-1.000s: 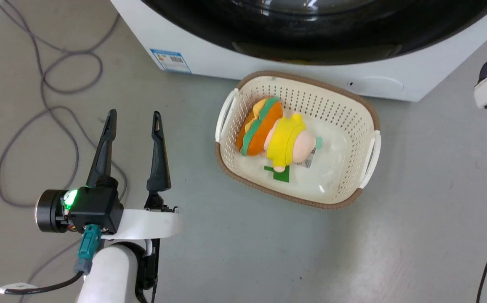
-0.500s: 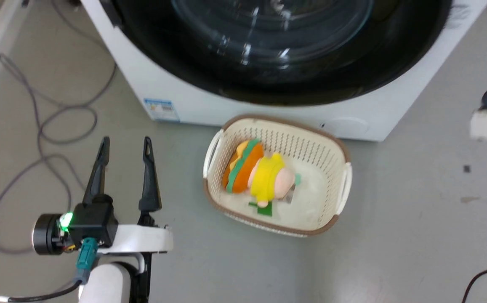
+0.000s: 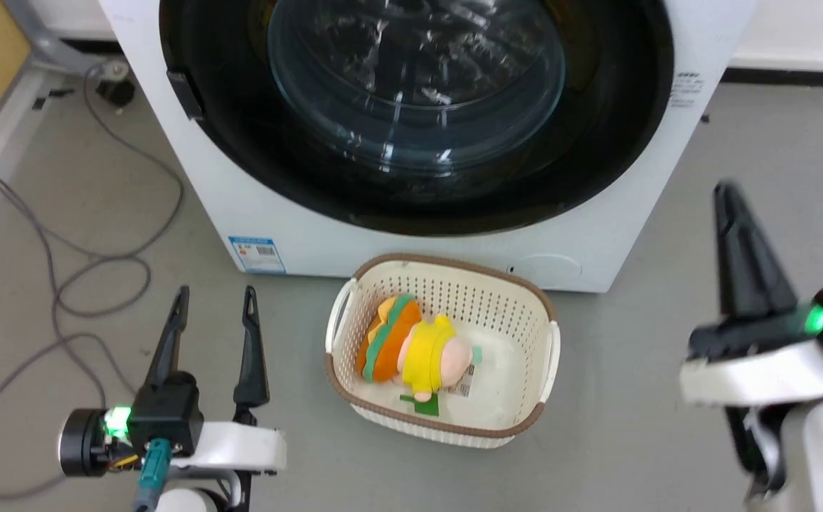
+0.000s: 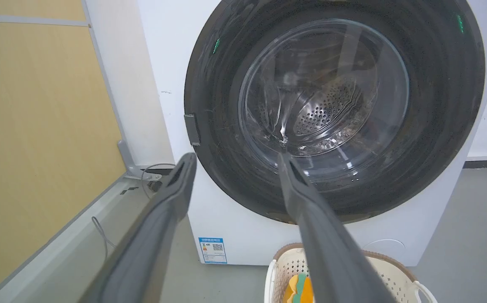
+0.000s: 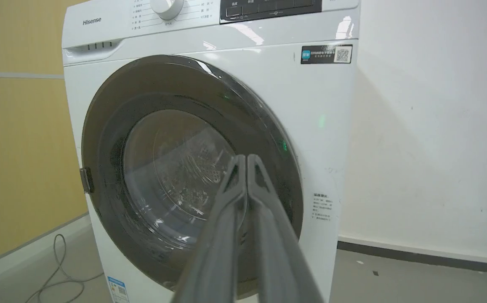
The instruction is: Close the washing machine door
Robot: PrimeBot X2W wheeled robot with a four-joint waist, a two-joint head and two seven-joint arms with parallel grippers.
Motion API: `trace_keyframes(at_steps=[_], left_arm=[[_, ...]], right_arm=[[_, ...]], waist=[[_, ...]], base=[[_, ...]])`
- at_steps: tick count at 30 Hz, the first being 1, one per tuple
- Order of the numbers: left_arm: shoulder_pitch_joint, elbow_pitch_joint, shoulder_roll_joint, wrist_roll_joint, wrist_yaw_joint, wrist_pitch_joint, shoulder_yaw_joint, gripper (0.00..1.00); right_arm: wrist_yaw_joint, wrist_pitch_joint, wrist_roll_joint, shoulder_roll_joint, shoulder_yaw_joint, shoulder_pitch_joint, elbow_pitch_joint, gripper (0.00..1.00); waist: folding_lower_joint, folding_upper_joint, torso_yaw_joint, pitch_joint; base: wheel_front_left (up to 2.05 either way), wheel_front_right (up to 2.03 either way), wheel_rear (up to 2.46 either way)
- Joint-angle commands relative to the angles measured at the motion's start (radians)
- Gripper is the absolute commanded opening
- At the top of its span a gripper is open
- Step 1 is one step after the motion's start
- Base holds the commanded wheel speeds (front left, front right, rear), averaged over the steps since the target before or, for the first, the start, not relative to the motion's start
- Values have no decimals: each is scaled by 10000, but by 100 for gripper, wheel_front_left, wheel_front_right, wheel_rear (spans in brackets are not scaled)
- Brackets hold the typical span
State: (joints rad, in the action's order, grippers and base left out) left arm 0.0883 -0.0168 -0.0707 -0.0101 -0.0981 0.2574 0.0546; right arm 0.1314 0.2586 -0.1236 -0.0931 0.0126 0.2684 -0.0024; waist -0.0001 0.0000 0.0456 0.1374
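The white washing machine [image 3: 190,206] stands ahead of me. Its round washing machine door [image 3: 418,92], black rim around a clear glass bowl, lies flat against the machine's front. My left gripper [image 3: 215,293] is open over the floor, short of the machine's lower left corner and holding nothing. In the left wrist view this gripper [image 4: 235,156] points at the door [image 4: 437,105]. My right gripper [image 3: 724,190] hangs at the right, apart from the machine, its fingers pressed together. The right wrist view shows this gripper [image 5: 243,159] shut and empty, with the door [image 5: 113,126] beyond it.
A cream perforated basket [image 3: 525,299] holding a plush toy [image 3: 411,348] sits on the floor just before the machine. Grey cables [image 3: 62,284] loop across the floor at the left. A yellow wall panel [image 4: 37,126] stands to the left of the machine.
The head camera has tilted up, so more of the machine and door shows. My right gripper has risen. My left gripper stays open.
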Motion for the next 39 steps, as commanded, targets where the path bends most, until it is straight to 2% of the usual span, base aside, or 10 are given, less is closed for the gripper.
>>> trace_keyframes(at_steps=[1,2,3,15,23,24,39], left_arm=[[-142,-25,-16,62,-26,44,8,100],[-204,-37,-15,67,-45,44,20,100],[-253,-58,-15,64,-56,44,29,100],[-792,-282,3,-34,-116,44,53,100],[-984,-376,-45,-14,-64,44,109,100],[-871,-362,-9,-4,-45,-3,103,0],[-871,-312,14,6,53,-261,41,0]], right_arm=[[-7,32,-54,84,-16,-227,61,33],[-7,32,-61,149,-50,-393,127,86],[-7,32,-82,209,-33,-532,188,100],[-7,32,-429,425,326,-2327,493,100],[-7,32,-627,427,477,-2836,446,100],[0,-5,-611,378,467,-2716,485,0],[-1,-260,-436,381,409,-2704,446,0]], waist=[[1,0,-52,-107],[1,0,-74,-163],[1,0,-89,-208],[1,0,-62,-838],[1,0,-63,-996],[1,0,-64,-999],[1,0,-102,-1038]], base=[[0,0,0],[0,0,0],[0,0,0],[0,0,0],[0,0,0],[0,0,0],[0,0,0]])
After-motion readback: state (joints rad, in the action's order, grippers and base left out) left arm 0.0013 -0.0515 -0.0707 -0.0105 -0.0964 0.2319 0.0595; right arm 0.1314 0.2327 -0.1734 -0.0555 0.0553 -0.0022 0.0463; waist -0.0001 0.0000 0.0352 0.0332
